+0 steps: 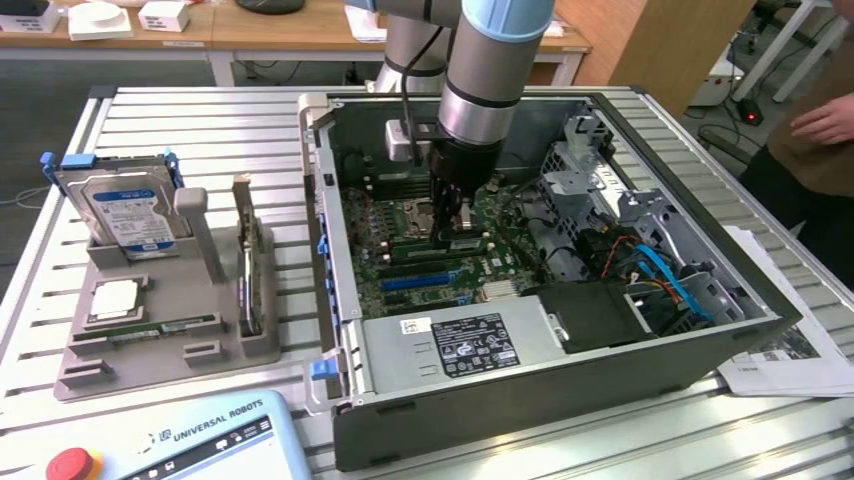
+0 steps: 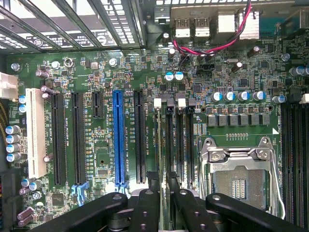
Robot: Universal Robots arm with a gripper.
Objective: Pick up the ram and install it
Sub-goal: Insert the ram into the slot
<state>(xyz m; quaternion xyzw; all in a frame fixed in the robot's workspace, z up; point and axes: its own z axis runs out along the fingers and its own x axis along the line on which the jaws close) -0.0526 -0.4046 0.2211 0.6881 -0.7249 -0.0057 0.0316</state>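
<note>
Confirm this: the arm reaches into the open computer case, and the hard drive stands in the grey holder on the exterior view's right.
Wrong side: the exterior view shows the hard drive standing in the grey holder on its left. The rest holds.

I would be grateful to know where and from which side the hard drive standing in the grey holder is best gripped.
Grip the hard drive by its upper half, coming down from above, jaws across its two broad faces. It stands upright on edge in the grey holder, which seats its lower edge, so the top is free, and its thin depth probably suits a pinch.
</note>
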